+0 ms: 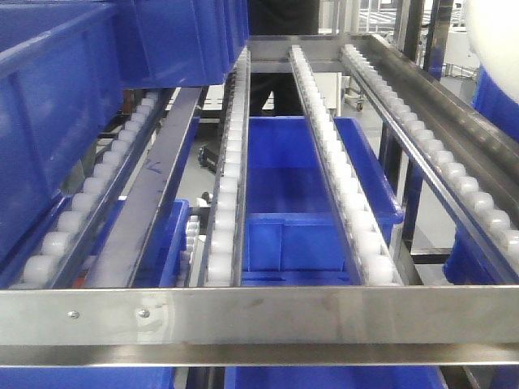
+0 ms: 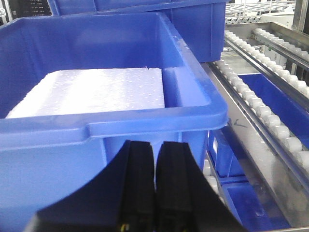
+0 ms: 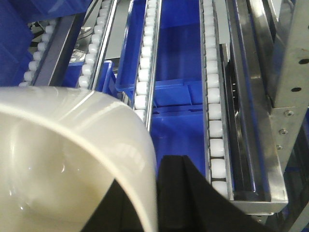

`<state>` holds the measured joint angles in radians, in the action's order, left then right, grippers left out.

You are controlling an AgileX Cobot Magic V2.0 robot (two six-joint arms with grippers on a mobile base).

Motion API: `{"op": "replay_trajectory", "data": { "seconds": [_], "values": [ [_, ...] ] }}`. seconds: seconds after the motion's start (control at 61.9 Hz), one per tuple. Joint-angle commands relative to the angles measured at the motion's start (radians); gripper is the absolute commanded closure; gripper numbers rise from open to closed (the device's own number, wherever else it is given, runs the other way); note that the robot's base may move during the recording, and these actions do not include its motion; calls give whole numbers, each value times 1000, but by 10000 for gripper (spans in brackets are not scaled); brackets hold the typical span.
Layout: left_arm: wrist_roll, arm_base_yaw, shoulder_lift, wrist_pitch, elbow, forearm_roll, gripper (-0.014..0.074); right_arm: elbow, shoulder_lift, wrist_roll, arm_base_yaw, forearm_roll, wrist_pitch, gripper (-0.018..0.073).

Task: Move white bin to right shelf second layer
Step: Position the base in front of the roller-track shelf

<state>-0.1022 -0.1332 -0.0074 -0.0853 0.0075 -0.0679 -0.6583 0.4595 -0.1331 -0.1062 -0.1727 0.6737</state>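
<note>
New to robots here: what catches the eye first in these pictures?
Deep blue crates everywhere, the nearest at left holding a white slab. Rows of small white rollers run down the steel rack. A glossy white bin looms close in the right wrist view.

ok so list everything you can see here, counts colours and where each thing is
bin: one, cream-white, held above the near end of the lanes, right side
crates: several, blue, on the left lane and on the level below
foam slab: one, white, inside the near left crate
roller rows: four, white, running back along the rack level
front rail: one, steel, across the rack's near edge
left gripper: one, black, shut, empty, facing the near crate's wall
right gripper: one, black, shut on the bin's rim
</note>
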Motion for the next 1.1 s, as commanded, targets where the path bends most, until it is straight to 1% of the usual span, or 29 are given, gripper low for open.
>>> {"op": "replay_trajectory", "data": {
  "seconds": [0.0,1.082],
  "values": [
    [3,-3,-14,85,37,-6,512,-33,6,3,4,-10,-90,510],
    [3,-3,-14,85,37,-6,512,-33,6,3,4,-10,-90,510]
  ]
}}
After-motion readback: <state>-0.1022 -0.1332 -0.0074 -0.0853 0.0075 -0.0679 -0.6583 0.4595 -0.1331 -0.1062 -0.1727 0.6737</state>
